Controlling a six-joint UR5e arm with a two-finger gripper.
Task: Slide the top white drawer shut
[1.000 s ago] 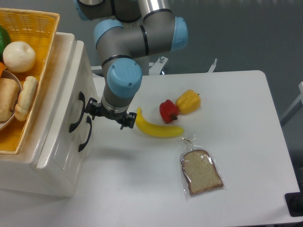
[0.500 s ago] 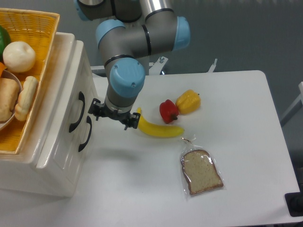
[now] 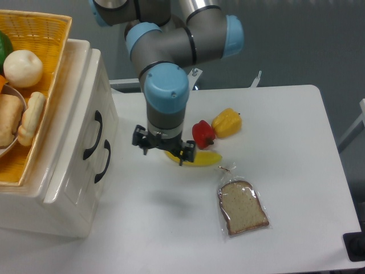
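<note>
My claw (image 3: 163, 150) is black, under a grey arm (image 3: 171, 48) with light-blue caps. The top white drawer (image 3: 91, 132) is glossy cream with a black handle. The worktop (image 3: 296, 142) is white. On it lie a yellow banana (image 3: 205, 158), a red pepper (image 3: 202, 133), a yellow pepper (image 3: 227, 123), and pale, brown-crusted bread (image 3: 242, 207) in clear wrap. The basket (image 3: 40, 34) is orange-yellow wicker.

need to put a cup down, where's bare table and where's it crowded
Bare table lies right of the yellow pepper and bread slice, and along the front edge between the cabinet and the bread. The middle is crowded: the gripper hangs over the banana, with the red pepper close by.
</note>
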